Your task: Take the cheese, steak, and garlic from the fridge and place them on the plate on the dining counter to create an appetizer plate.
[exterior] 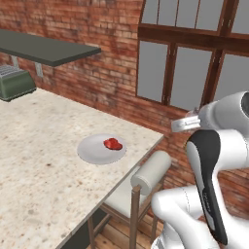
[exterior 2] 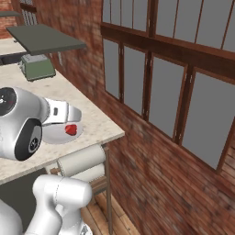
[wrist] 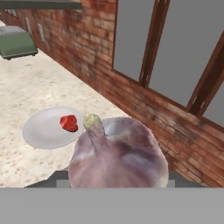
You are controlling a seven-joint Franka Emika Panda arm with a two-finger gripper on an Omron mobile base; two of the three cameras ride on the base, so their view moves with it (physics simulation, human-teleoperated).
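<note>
My gripper [exterior: 182, 125] is shut on the garlic [wrist: 118, 157], a pale purplish-white bulb with a pointed stem that looms large in the hand view and hides the fingertips. It hangs off the counter's right edge, right of and above the plate [exterior: 92, 151]. The round pale plate lies on the beige dining counter [exterior: 39, 146] near that edge, with the dark-red steak [exterior: 113, 144] on its right part. Plate [wrist: 41, 129] and steak [wrist: 68, 123] also sit left of the bulb in the hand view. The cheese and the fridge are out of view.
A green toaster [exterior: 14, 83] stands at the counter's far left, under a dark wall shelf [exterior: 46, 48]. A stool with a rolled pale backrest [exterior: 151, 172] stands against the counter's right edge. Behind it all run a brick wall and tall windows [exterior: 189, 73].
</note>
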